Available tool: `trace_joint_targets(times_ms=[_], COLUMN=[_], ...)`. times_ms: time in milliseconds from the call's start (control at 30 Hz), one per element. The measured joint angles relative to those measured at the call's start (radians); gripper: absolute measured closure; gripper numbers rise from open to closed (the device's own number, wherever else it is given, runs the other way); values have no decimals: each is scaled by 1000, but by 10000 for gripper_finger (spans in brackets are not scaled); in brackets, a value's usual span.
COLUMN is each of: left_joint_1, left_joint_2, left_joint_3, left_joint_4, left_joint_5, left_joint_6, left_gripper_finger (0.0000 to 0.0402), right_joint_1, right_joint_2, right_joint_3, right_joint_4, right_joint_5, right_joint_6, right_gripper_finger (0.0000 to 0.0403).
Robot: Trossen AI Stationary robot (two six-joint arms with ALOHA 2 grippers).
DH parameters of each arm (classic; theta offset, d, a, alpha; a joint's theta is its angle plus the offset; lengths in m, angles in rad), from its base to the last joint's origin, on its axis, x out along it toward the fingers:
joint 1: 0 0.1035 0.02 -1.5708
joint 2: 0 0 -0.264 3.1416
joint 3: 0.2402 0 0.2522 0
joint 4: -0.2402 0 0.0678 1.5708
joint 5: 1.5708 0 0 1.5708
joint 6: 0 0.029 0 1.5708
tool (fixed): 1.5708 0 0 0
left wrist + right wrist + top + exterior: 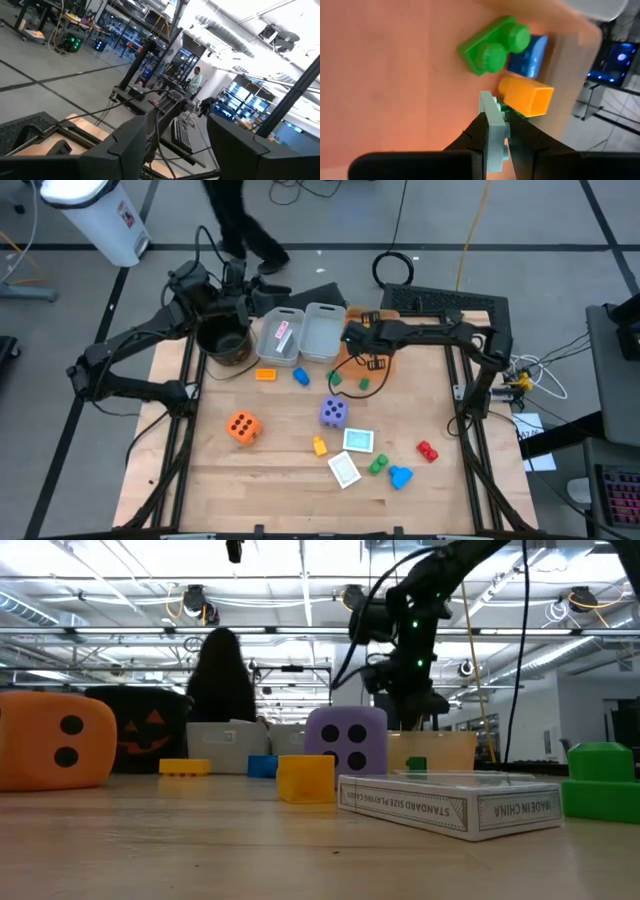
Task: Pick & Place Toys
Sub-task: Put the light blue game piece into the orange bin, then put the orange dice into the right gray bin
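Observation:
My right gripper (pixel 495 130) reaches down into the orange bin (pixel 395 75) and is shut on a pale teal flat piece (pixel 492 112). On the bin's floor lie a green block (pixel 492 45), a blue block (pixel 530 52) and an orange block (pixel 527 97). The high view shows this gripper (pixel 352 335) at the far middle of the table. My left gripper (pixel 187 150) stands open, raised above the black pot (pixel 222 340) at the far left. On the table lie an orange die (pixel 242 427), a purple die (pixel 333 413), two cards (pixel 358 440) and several small blocks. My right gripper pinches the pale teal piece between its two fingers (pixel 475 137), which come slanting down from above. The piece's free end (pixel 489 102) sticks out past the fingertips, next to the orange block. Whether that end touches the block or the bin's floor I cannot tell.
Two grey bins (pixel 280 335) (pixel 322 330) stand between the black pot and the orange bin. A card box (pixel 450 802) lies near the table's front. A person (pixel 235 220) stands beyond the far edge. A keyboard (pixel 440 302) sits at the far right.

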Motion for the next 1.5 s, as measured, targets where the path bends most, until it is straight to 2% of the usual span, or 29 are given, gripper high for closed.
trace_joint_targets(times_ms=[267, 500, 733, 900, 1233, 1300, 1500], left_joint_1=[0, 0, 0, 0, -1, -6, -34], left_joint_2=[0, 0, 0, 0, 0, 0, 2], left_joint_3=[0, 0, 0, 0, -1, -1, -1], left_joint_4=[-19, -19, -19, -19, -18, -6, 11], left_joint_5=[0, 0, 0, 7, 9, -1, 10], left_joint_6=[-1, -1, -1, -3, 43, 13, 7], left_gripper_finger=[186, 186, 186, 186, 186, 186, 186], right_joint_1=[-3, -3, 12, 36, 120, 141, 193], right_joint_2=[37, 36, 23, -50, -280, -322, -428], right_joint_3=[0, 0, -1, -1, -1, -1, -1], right_joint_4=[3, 31, 27, 42, 56, 57, 84], right_joint_5=[-3, 0, 3, 6, 0, -1, -1], right_joint_6=[-11, -15, -59, -67, -38, -36, 121], right_gripper_finger=[364, 309, 297, 295, 294, 294, 294])
